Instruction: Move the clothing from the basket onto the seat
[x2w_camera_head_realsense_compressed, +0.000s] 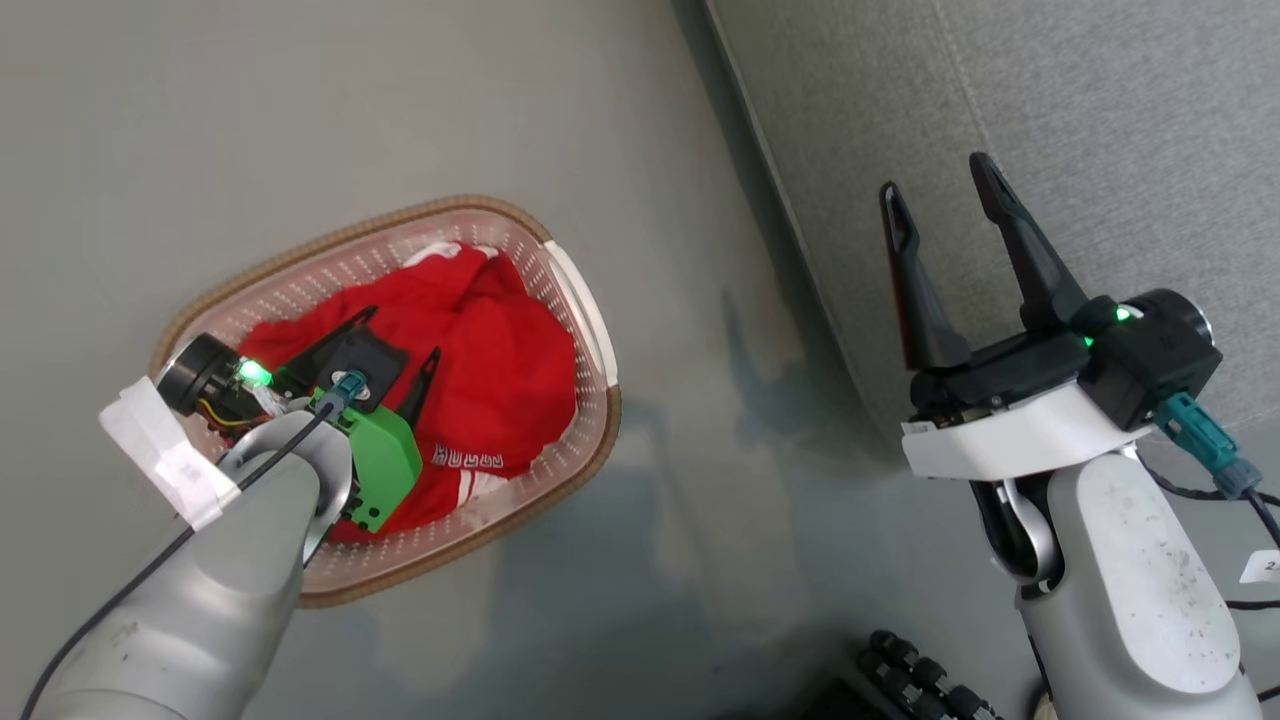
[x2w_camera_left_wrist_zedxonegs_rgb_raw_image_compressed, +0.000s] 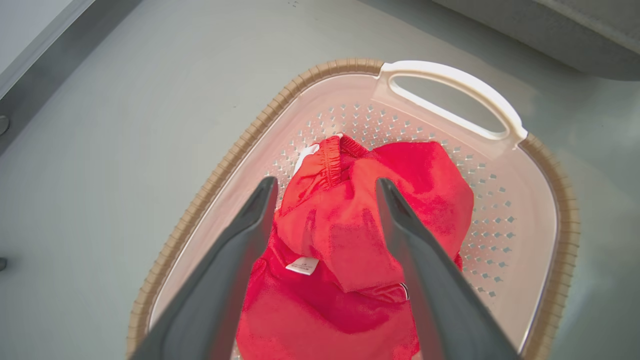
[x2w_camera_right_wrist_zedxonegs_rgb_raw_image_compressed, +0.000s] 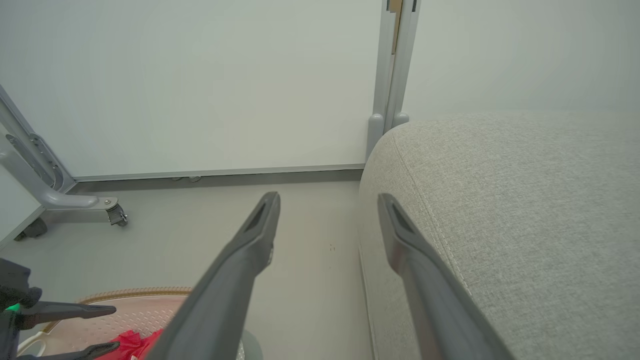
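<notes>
Hovering with its two long dark fingers spread wide and nothing between them, your left gripper (x2w_camera_head_realsense_compressed: 402, 335) hangs over the heap of soft bright red clothing with white trim (x2w_camera_head_realsense_compressed: 500, 350) at the centre left of the head view. In the left wrist view the fingers straddle the top fold; whether their tips touch the fabric cannot be told. The clothing lies inside the cream-white perforated plastic basket with a brown woven-look rim (x2w_camera_head_realsense_compressed: 400, 215), which stands on the pale grey floor (x2w_camera_head_realsense_compressed: 300, 100). Your right gripper (x2w_camera_head_realsense_compressed: 935, 180), at the centre right of the head view, is likewise spread wide and empty, held in the air near the edge of the large grey woven-fabric seat (x2w_camera_head_realsense_compressed: 1050, 120) in the upper right.

All the red fabric in view is in the basket, so the task looks to be at its start. No grab has been made yet, and every piece is left to lift and carry to the seat.

How many garments make up the heap cannot be told. Your left arm (x2w_camera_head_realsense_compressed: 200, 580) covers the basket's lower left part. The white lettering near the basket's lower edge is too small to read. The seat is cut off by the top and right frame edges.
</notes>
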